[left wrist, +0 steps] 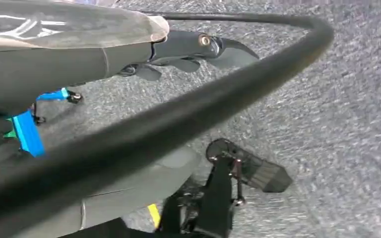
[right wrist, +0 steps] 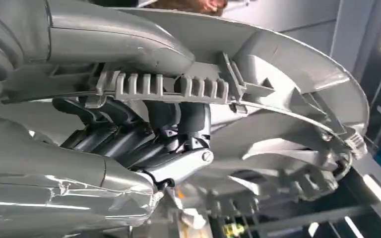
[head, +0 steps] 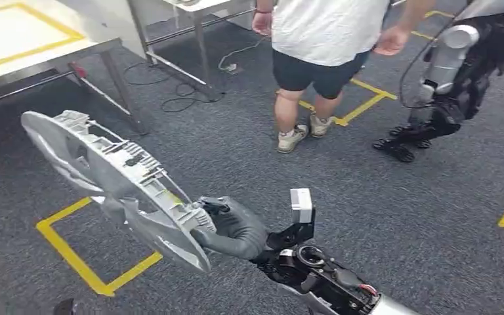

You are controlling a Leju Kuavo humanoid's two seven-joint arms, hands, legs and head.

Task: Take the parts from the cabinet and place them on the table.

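The right hand (head: 236, 230) clasped a large round grey plastic part with ribbed inner fins (head: 105, 177), its fingers (right wrist: 154, 134) clenched around an inner rib, carrying it above the dark carpet. The left hand (left wrist: 193, 49) hung with fingers loosely spread, holding nothing. The part seemed out of the cabinet but not yet on the pale bench with yellow tape (head: 13, 46), well apart.

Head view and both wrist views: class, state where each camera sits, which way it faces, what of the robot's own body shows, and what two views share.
Head view: high on the body, facing forward and down at carpet; right robot hand grips a grey wheel cover; a person stands ahead.
Left wrist view: behind the left robot hand, facing carpet; a black cable crosses.
Right wrist view: behind the right robot hand, facing the cover's ribbed back.
Shared: head and right wrist views both show that cover.
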